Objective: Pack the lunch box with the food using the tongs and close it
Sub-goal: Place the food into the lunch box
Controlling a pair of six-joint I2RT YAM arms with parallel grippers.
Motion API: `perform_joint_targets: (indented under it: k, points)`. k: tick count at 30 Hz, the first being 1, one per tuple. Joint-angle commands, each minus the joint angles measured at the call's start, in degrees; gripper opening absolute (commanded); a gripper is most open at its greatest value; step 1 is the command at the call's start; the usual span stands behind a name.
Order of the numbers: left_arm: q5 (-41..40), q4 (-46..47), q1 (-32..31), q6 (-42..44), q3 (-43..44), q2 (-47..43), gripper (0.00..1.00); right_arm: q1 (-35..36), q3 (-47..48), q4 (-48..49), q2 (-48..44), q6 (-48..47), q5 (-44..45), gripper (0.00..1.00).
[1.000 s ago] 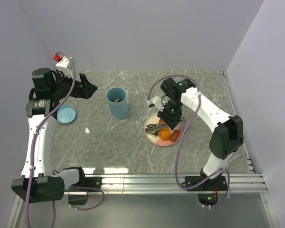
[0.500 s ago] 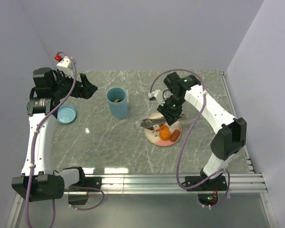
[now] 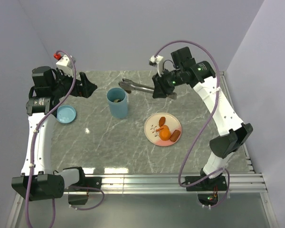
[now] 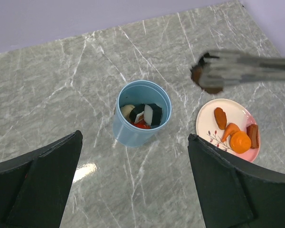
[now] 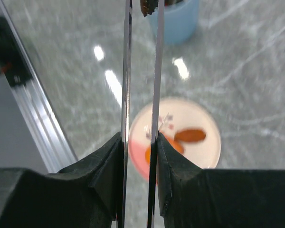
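My right gripper point(image 3: 157, 89) is shut on the silver tongs point(image 3: 138, 86), held in the air behind the pink plate point(image 3: 154, 124). The tongs point left, and their tips pinch a dark brown food piece point(image 4: 198, 76) just back-right of the light-blue lunch box point(image 3: 117, 102). In the right wrist view, both tong arms point(image 5: 127, 71) run up between my fingers point(image 5: 107, 156). The lunch box point(image 4: 133, 135) stands open with several food pieces point(image 4: 143, 116) inside. More food point(image 3: 166, 133) lies on the plate. My left gripper point(image 3: 89, 88) hangs open left of the lunch box, holding nothing.
The round blue lid point(image 3: 66, 114) lies on the marble table point(image 3: 104, 147) at the left, under the left arm. The plate point(image 4: 209, 116) sits right of the lunch box. Walls close off the back and both sides; a metal rail point(image 3: 180, 179) runs along the near edge.
My right arm lifted the tongs off the plate with a brown piece and swung them back and left toward the lunch box. The left arm stayed still.
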Motion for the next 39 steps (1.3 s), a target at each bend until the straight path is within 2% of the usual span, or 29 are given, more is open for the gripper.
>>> perform_joint_targets:
  k: [1,14,30,33,34,36,39]
  points:
    - [1.0,1.6,0.2,-0.2,2.3,-0.1,0.99,0.5,6.1,8.7,4.5,7.0,-4.0,0.13]
    - [-0.5,3.5,0.3,-2.5,1.1,-0.6,0.99,3.3,8.8,13.7,13.6,11.4,-5.7,0.17]
    - [-0.6,4.3,0.3,-3.6,-0.3,-1.2,0.99,4.4,-0.3,13.3,13.4,10.6,-6.2,0.24]
    - [-0.7,3.9,0.2,-3.5,-0.3,-1.2,0.99,4.4,-0.1,13.5,13.6,10.9,-6.4,0.30]
    - [-0.7,3.8,0.2,-3.5,-0.2,-1.2,0.99,4.4,0.0,13.5,13.6,11.1,-6.4,0.38]
    - [-0.8,3.7,0.2,-3.4,-0.1,-1.2,0.99,4.3,0.5,13.2,13.6,11.1,-6.8,0.45]
    - [-0.9,3.7,0.2,-3.3,0.1,-1.1,0.99,4.4,1.2,13.1,13.1,11.4,-7.0,0.50]
